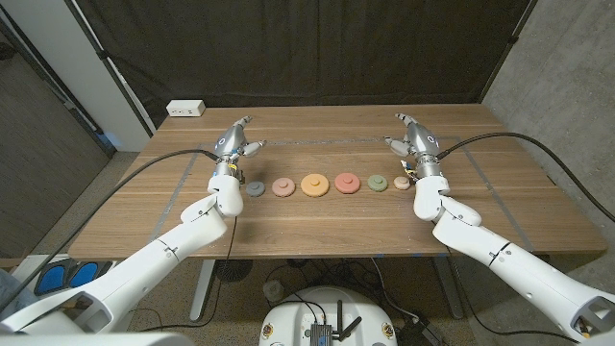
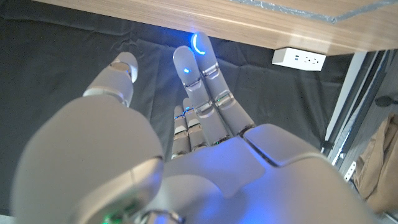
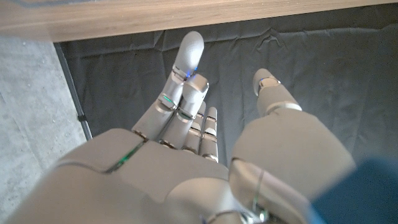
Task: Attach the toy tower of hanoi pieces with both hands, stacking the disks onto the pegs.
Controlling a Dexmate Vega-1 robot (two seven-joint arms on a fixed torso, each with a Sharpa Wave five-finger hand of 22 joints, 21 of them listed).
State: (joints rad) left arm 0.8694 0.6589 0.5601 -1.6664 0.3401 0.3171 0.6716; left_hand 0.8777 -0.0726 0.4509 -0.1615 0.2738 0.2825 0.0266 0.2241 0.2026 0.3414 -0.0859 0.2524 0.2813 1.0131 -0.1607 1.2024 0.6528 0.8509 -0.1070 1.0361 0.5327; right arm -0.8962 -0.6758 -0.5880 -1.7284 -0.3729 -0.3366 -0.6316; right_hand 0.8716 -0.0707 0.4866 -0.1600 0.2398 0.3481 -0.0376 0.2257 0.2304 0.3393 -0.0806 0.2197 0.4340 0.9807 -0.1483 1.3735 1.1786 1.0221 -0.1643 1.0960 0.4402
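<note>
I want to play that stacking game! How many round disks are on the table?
6, in one row across the table: grey disk nearest the left robot hand, then pink, orange, red, green, and tan nearest the right robot hand.

Right hand [image 3: 186, 155] empty, fingers [image 3: 188, 53] extended toward table edge [image 3: 155, 15], black curtain [image 3: 323, 56].

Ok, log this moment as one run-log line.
left hand: open, raised | right hand: open, raised | disks: six in a row on table, untouched
</note>
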